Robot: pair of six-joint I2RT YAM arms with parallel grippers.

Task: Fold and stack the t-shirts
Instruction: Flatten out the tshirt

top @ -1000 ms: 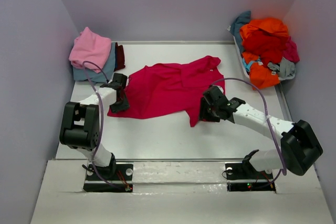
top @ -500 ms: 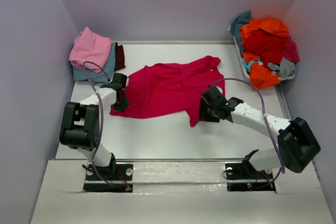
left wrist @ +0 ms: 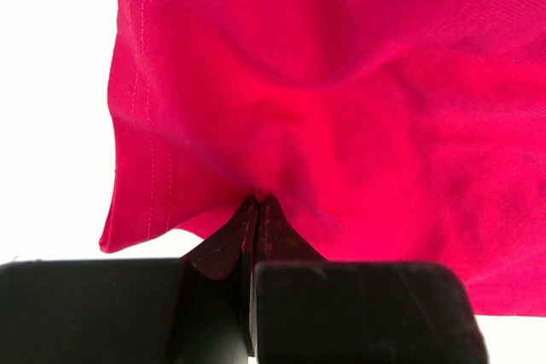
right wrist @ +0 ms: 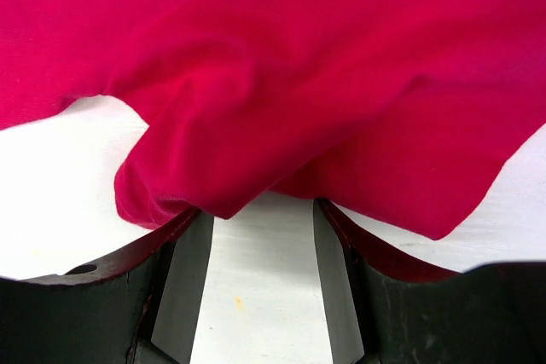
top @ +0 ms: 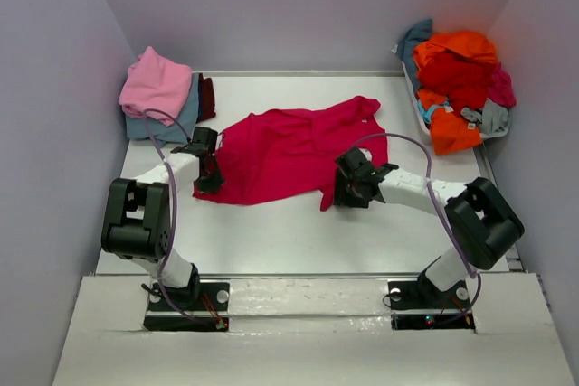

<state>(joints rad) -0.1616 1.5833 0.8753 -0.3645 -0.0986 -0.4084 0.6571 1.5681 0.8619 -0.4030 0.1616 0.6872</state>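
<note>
White table [top: 271, 241] between pale walls [top: 317, 6] carries a magenta-red t-shirt [top: 289, 146], lying crumpled at its middle. Likely trouble: the right gripper [right wrist: 260, 215] may close on only a thin roll of hem, so the cloth slips out on lifting, and a one-sided pull would bunch the shirt. The left gripper [left wrist: 256, 206] is clamped tight on the shirt's near-left corner. The right one stands partly open, jaws astride a fold of the near-right edge, not gripping.

Left arm [top: 168, 170], right arm [top: 414, 190]: white tube links, bulky black joint housings. Thin purple cable [top: 173, 214] looping along each. Black base plates [top: 181, 312], tiny red and green lights. Left gripper [left wrist: 256, 204], right gripper [right wrist: 256, 215]: matte black.
</note>
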